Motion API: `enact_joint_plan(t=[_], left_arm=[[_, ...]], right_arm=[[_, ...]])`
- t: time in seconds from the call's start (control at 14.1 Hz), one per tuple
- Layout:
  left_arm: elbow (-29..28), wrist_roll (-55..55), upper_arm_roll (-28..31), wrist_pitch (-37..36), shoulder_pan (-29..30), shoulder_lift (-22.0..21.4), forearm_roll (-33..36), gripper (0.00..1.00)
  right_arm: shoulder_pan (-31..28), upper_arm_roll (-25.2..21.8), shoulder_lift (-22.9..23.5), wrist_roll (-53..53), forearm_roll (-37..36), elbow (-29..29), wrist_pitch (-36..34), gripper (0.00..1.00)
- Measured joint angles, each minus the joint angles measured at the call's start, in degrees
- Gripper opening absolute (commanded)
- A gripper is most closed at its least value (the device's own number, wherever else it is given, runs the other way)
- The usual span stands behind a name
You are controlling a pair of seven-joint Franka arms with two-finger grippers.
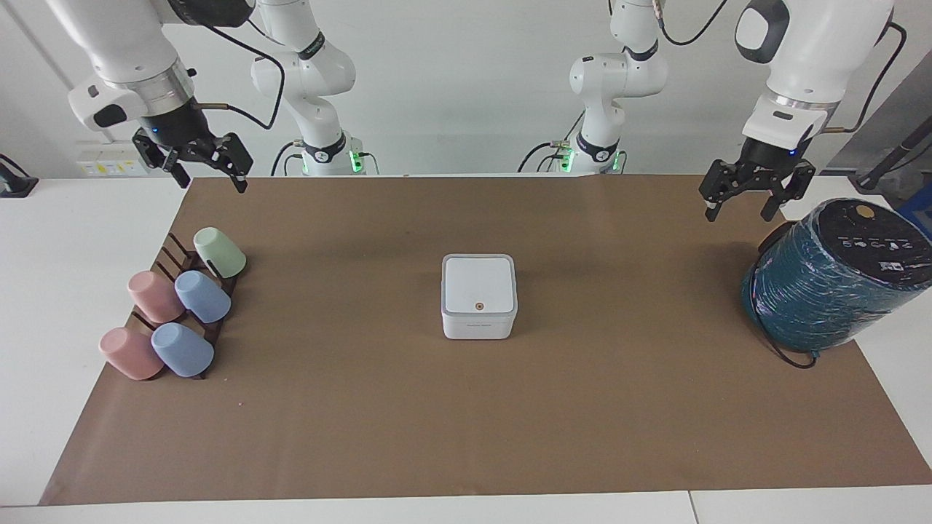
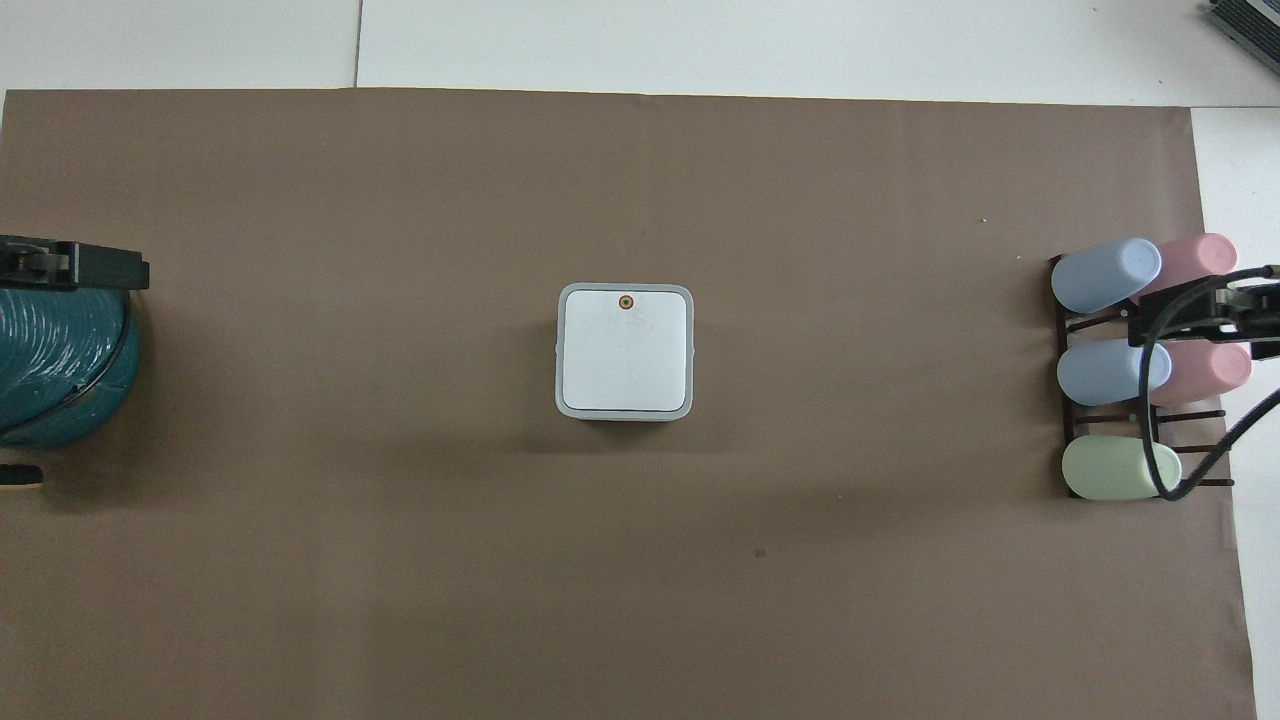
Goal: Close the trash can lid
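The small white trash can (image 1: 478, 324) stands in the middle of the brown mat, also in the overhead view (image 2: 625, 414). Its lid (image 1: 478, 283) lies flat and shut on it, with the orange dot at the edge farther from the robots (image 2: 625, 350). My left gripper (image 1: 740, 211) is open and empty, up in the air over the mat's edge by the teal cylinder, well apart from the can. One of its fingers (image 2: 100, 268) shows in the overhead view. My right gripper (image 1: 211, 182) is open and empty, waiting above the cup rack.
A large dark teal wrapped cylinder (image 1: 830, 280) lies at the left arm's end of the table (image 2: 55, 365). A dark rack (image 1: 169, 256) with several pastel cups stands at the right arm's end (image 2: 1068, 325). The brown mat (image 1: 466, 407) covers the table.
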Motion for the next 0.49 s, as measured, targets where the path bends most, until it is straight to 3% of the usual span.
enact_joint_plan(t=[0.21,0.49], left_arm=[[6.4,0.0,0.0,-6.1,1.3,2.7,0.0,1.0],[8.7,1.4,0.1,-8.6,3.3,3.1,0.0,1.0]], right_arm=[[0.0,0.0,0.0,0.0,0.0,0.0,0.0,1.0],[0.0,0.0,0.0,0.0,0.0,0.0,0.0,1.0]])
